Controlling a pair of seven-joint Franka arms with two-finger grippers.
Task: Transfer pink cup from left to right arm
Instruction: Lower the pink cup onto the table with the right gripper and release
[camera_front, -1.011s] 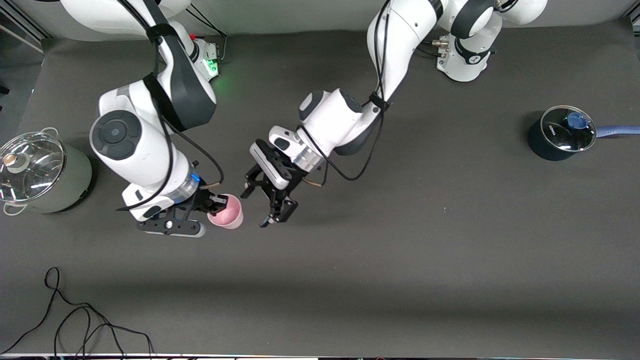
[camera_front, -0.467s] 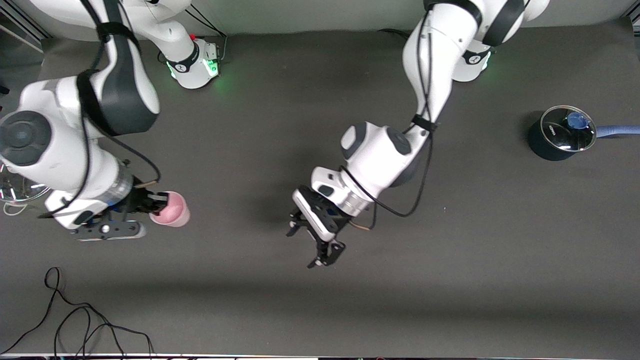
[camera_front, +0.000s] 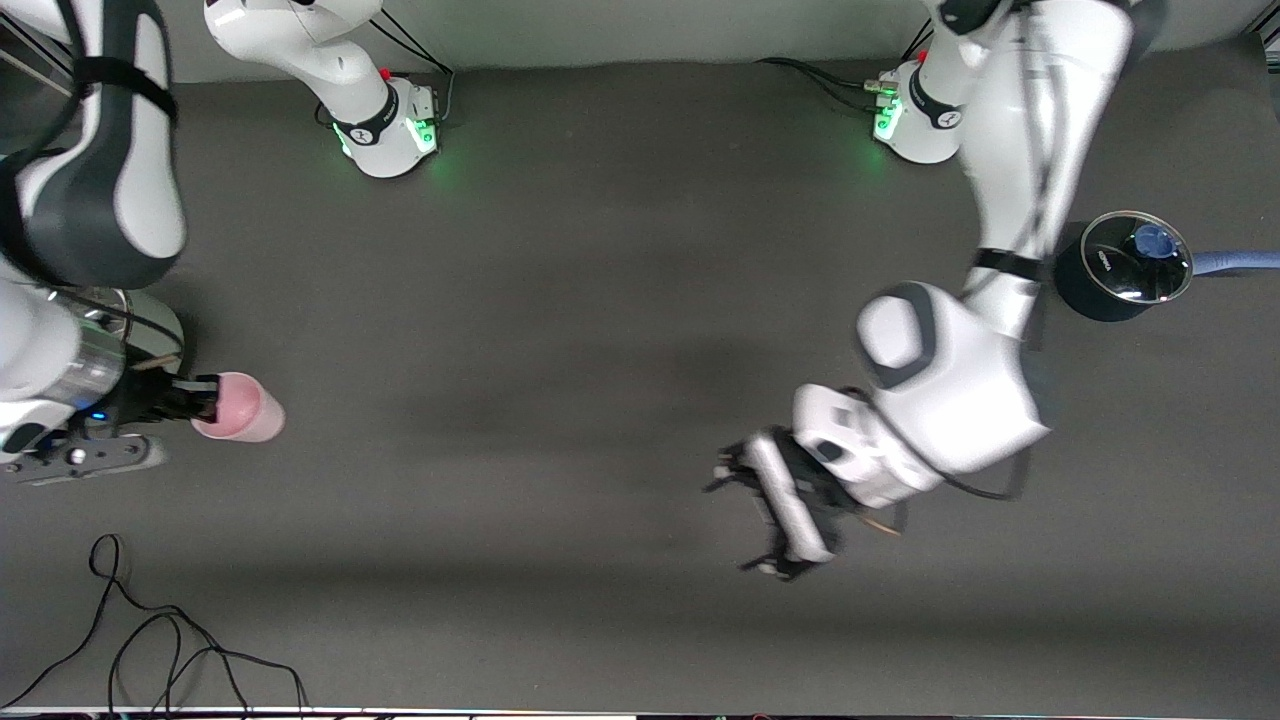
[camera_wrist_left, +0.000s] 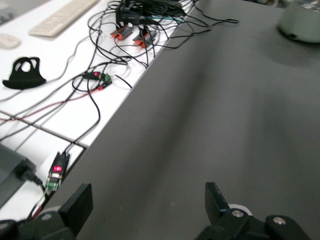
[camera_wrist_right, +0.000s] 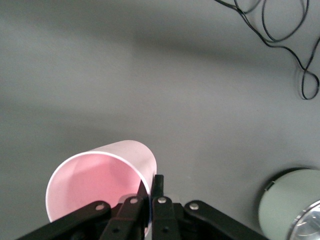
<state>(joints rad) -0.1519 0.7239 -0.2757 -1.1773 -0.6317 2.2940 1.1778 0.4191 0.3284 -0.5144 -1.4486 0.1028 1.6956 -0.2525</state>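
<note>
Pink cup (camera_front: 240, 420), unlabelled, clamped in right end effector (camera_front: 200, 400); left end effector (camera_front: 745, 520) gapes empty.

Broad bare mat (camera_front: 560, 330) between both arms; green pot (camera_wrist_right: 292, 207) beside the right pincer (camera_front: 205, 400).

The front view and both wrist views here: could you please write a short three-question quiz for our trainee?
1. True or false: the right gripper is shut on the rim of the small pale-pink tapered plastic cup.
2. The left gripper is: A) open with nothing between its fingers, B) shut on a lid, C) holding the cup.
3. Fill in: the glass-lidded dark blue saucepan stands toward the ____ arm's end of the grey table.

Key: 1 true; 2 A; 3 left.
</note>
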